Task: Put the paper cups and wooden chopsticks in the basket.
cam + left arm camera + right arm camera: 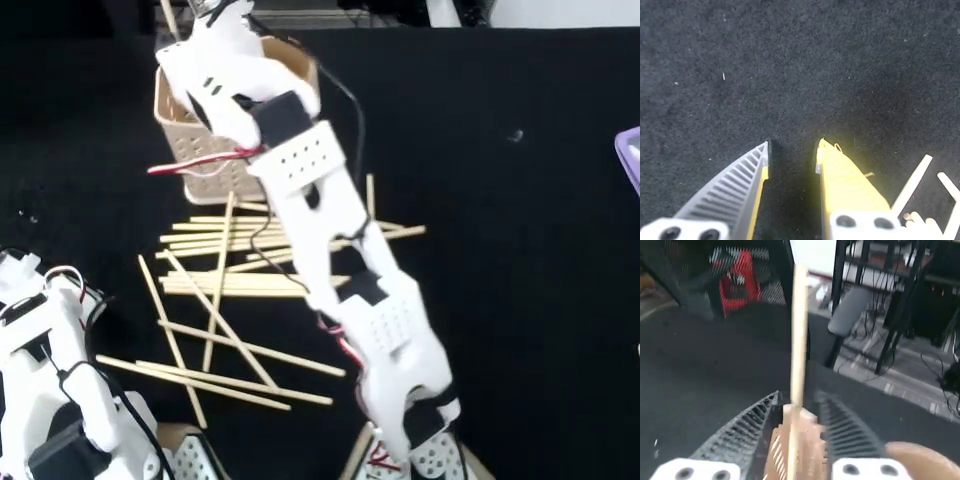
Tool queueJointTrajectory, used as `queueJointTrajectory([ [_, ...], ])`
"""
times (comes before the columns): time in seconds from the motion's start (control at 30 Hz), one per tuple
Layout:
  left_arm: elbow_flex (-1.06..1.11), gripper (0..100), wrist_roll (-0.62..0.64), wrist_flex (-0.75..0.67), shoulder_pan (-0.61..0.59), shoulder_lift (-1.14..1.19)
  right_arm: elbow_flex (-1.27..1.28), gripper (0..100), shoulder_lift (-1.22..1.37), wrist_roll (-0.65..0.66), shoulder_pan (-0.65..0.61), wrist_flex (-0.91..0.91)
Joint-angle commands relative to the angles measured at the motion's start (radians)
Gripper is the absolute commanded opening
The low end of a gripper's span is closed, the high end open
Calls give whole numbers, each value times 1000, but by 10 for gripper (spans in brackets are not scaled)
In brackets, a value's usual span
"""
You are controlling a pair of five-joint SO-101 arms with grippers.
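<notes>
While over basket [186, 135], chopstick [800, 330] in jaws.

Light bright, even, from overhead. High view: white arm [330, 230] washed out, top faces lose detail; black bench [520, 250] swallows light, shadows barely readable. Left wrist view: dimmer, cloth grainy; dark shadow pooled ahead of left end effector [790, 150], yellow pad [845, 180] bright. Right wrist view: chopstick [799, 330] and right end effector [797, 397] soft, smeared; pale wall [812, 252] behind blown out.
</notes>
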Motion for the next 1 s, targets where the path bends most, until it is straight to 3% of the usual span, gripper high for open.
queueJointTrajectory([
  [0.0, -2, 163, 9, -9, -10, -29, -214, 232, -73, -6, 17, 161],
  [0.13, -2, 163, 9, -12, -10, -29, -435, 190, -94, -5, 21, 396],
  [0.27, -2, 163, 9, -12, -8, -29, -390, 131, -183, 35, 25, 694],
  [0.43, -2, 163, 9, -14, -5, -29, -321, 8, -249, 186, 141, 684],
  [0.6, -2, 163, 9, -14, -5, -29, -237, 41, -369, 281, 230, 684],
  [0.77, -2, 163, 9, -14, -4, -29, 73, 123, -590, 282, 235, 684],
  [0.97, -2, 163, 9, -14, -4, -29, 690, 188, -874, 292, 114, 674],
])
